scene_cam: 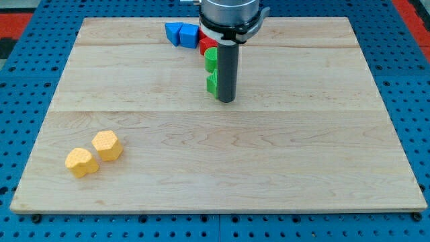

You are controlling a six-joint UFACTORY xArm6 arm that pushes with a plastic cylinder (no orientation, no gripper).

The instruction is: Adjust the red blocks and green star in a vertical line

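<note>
Pale wooden desk (269, 168): my tip (226, 101) — a bare rod, no jaws — stands touching the right of the lower green block (211, 83), perhaps the star; red block (206, 46) above it.

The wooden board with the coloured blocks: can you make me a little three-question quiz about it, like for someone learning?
1. True or false: the two yellow blocks lie near the view's top right corner of the board.
2. Which colour are the blocks at the view's far left end of the cluster near the top? A) blue B) purple C) yellow
3. Fill in: my tip stands just to the view's ______ of the lower green block.

Key
1. False: they sit at the view's bottom left, touching each other.
2. A: the blue blocks lie left of the red block.
3. Right. The rod hides part of the red and green blocks, so their shapes are unclear.
</note>
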